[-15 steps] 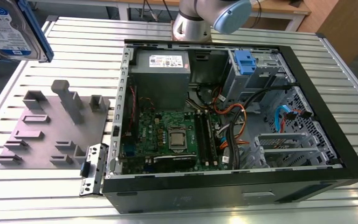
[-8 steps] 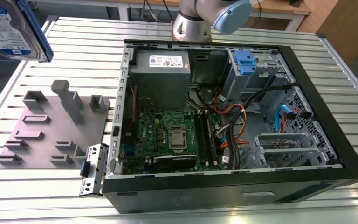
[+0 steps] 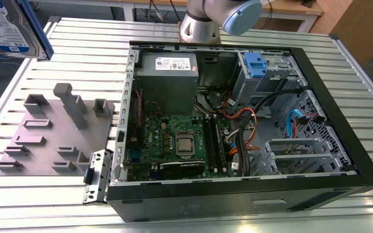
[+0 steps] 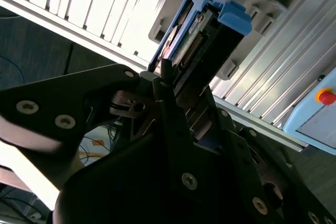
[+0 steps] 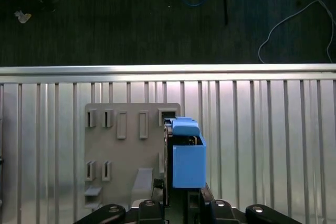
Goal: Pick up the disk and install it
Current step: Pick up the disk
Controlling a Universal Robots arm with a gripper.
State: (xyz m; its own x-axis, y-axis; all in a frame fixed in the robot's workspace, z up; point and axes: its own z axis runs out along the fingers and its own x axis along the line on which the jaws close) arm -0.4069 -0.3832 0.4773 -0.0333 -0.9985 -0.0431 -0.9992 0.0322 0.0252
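A black gripper (image 4: 181,85) pinches the disk (image 4: 202,30), a silver hard drive framed by blue plastic rails, with 1 finger (image 4: 167,95) pressed to each side of it. In the first wrist view the disk stands edge-on and upright, held in the air above a grey fixture plate (image 5: 126,150). The plate has several small slots and holders and lies on a slatted aluminium table (image 5: 273,129). Past the table's edge there is dark floor with loose cables (image 5: 294,14). In the exterior view the disk hangs at the upper left corner, with its white-and-blue label towards the camera. It is over the table's left side and well apart from an open computer case (image 3: 342,160) that lies on its side. Inside the case are a green motherboard (image 3: 180,141), a grey power supply (image 3: 170,73) and a blue bracket (image 3: 254,65) at the drive bay. The arm's base (image 3: 203,24) stands on the table just beyond the case.
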